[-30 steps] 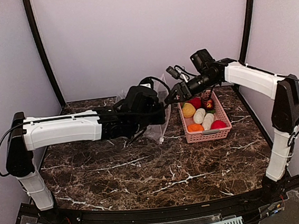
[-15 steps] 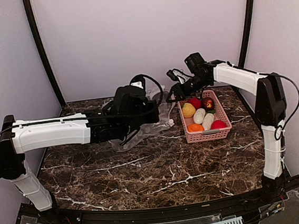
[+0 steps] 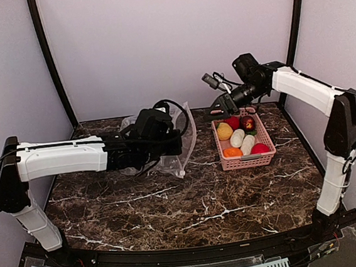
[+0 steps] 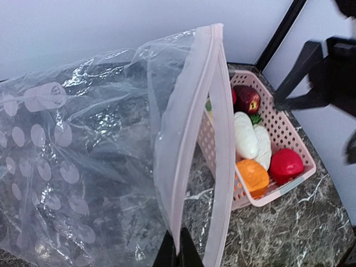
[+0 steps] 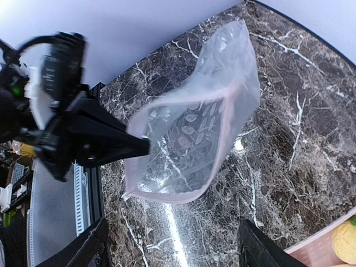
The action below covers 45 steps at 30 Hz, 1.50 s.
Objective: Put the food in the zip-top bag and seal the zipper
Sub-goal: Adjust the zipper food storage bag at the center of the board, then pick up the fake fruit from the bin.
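The clear zip-top bag (image 3: 168, 163) hangs above the table's left-centre, its mouth gaping toward the right. My left gripper (image 4: 178, 253) is shut on one lip of the pinkish zipper (image 4: 217, 111); the other lip bows away. In the right wrist view the bag (image 5: 194, 133) shows its open mouth and nothing inside. My right gripper (image 3: 221, 107) hovers open and empty, over the basket's far-left corner, apart from the bag. The food lies in the pink basket (image 3: 249, 162): yellow (image 3: 224, 131), red (image 3: 259, 148), maroon (image 3: 248, 123), orange (image 3: 232, 152) and white (image 3: 237, 138) pieces.
The pink basket (image 4: 289, 133) stands just right of the bag's mouth on the dark marble table (image 3: 191, 208). Walls close in the back and both sides, with black posts (image 3: 51, 63) in the back corners. The left forearm (image 3: 67, 157) stretches across the table's left half.
My right gripper has barely moved and is still open. The left arm has shifted left with the bag, whose mouth now hangs open facing the basket.
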{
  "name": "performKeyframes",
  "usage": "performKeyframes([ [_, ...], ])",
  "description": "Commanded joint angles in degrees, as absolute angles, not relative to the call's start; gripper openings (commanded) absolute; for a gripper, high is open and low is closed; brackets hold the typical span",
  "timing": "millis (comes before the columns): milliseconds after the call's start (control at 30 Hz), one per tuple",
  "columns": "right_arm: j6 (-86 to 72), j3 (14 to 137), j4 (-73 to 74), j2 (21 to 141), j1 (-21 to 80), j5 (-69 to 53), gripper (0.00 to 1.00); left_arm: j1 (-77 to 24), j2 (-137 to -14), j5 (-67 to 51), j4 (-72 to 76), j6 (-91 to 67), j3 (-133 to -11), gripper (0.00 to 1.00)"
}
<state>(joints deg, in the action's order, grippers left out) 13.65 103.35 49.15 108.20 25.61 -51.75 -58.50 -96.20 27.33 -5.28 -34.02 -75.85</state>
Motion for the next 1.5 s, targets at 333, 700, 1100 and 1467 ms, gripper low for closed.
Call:
performKeyframes([
  [333,35.39,96.72,51.81,106.79,17.89,-29.19,0.67,-58.28,-93.15,15.11,-0.34,-32.54,-69.34,0.01],
  [700,40.08,105.3,44.47,120.14,15.38,-24.87,0.58,-58.39,-96.59,8.64,-6.15,-33.88,-73.54,0.01],
  [1100,42.6,112.49,43.28,129.76,15.59,-24.5,0.77,-58.45,-93.59,10.52,-5.17,-35.89,-69.31,0.01],
  [1467,44.06,115.9,44.06,134.79,16.25,-25.76,0.81,-58.45,-93.31,11.18,-6.27,-35.47,-69.0,0.01],
])
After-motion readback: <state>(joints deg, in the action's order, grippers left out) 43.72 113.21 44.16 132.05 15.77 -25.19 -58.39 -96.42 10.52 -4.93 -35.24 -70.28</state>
